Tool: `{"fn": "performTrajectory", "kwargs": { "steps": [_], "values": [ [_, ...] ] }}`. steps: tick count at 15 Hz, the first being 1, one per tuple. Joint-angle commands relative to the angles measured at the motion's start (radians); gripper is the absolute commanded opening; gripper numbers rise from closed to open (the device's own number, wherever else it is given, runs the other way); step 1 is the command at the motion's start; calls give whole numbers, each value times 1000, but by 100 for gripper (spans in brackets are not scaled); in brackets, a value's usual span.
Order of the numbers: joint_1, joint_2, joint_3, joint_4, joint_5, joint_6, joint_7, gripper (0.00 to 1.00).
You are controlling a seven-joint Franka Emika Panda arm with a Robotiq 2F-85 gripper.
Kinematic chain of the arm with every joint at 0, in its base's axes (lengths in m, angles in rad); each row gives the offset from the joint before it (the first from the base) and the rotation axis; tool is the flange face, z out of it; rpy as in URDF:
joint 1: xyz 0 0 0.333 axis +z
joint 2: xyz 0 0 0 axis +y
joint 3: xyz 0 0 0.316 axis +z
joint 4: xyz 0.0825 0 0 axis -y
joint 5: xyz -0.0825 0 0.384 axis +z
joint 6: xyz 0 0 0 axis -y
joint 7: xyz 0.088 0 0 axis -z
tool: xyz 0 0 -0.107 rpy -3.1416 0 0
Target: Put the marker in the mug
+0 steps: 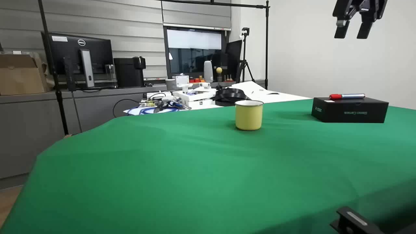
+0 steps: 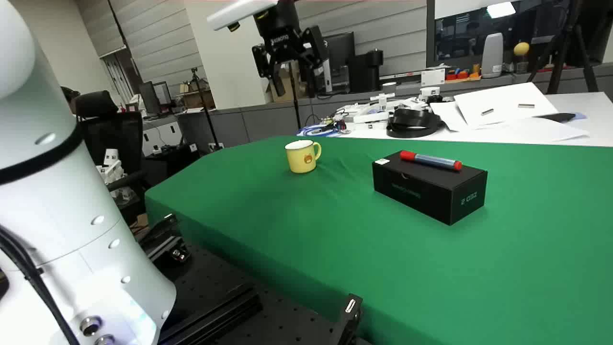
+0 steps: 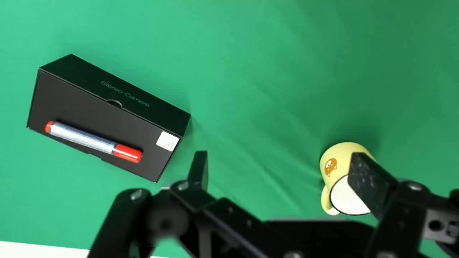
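Observation:
The marker [image 1: 347, 96] has a silver-blue barrel, a red cap and a red tip at its other end. It lies flat on top of the black box, as both exterior views [image 2: 431, 160] and the wrist view [image 3: 91, 140] show. The pale yellow mug [image 1: 249, 116] stands upright on the green cloth, apart from the box. Its handle and bear print show in an exterior view [image 2: 300, 158]. In the wrist view the mug [image 3: 344, 156] is partly hidden behind one finger. My gripper [image 3: 279, 165] is open and empty, high above the table [image 1: 352, 32], also visible in an exterior view [image 2: 294, 86].
The black box [image 2: 416, 191] rests on the green-covered table [image 2: 297, 215]. Behind it, a white table [image 2: 594, 115] holds papers, a black coil [image 2: 414, 122] and clutter. Black clamps [image 2: 348, 316] stick up at the table's near edge. A thin black frame pole [image 1: 53, 71] stands beside the table.

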State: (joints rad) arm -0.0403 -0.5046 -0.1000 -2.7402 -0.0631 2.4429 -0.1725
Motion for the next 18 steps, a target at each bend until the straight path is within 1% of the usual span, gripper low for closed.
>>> {"fn": "performTrajectory", "kwargs": {
  "steps": [1,8,10,13,16,18],
  "values": [
    [-2,-1,2,1,2,-3,-1,100],
    [-2,-1,2,1,2,-3,-1,100],
    [20,23,-20,27,-28,-15,-128,100],
    [51,60,-74,61,-29,-11,-335,100],
    [91,137,-150,112,-4,4,-565,100],
    [102,201,-176,151,8,12,-710,100]
  ]
}}
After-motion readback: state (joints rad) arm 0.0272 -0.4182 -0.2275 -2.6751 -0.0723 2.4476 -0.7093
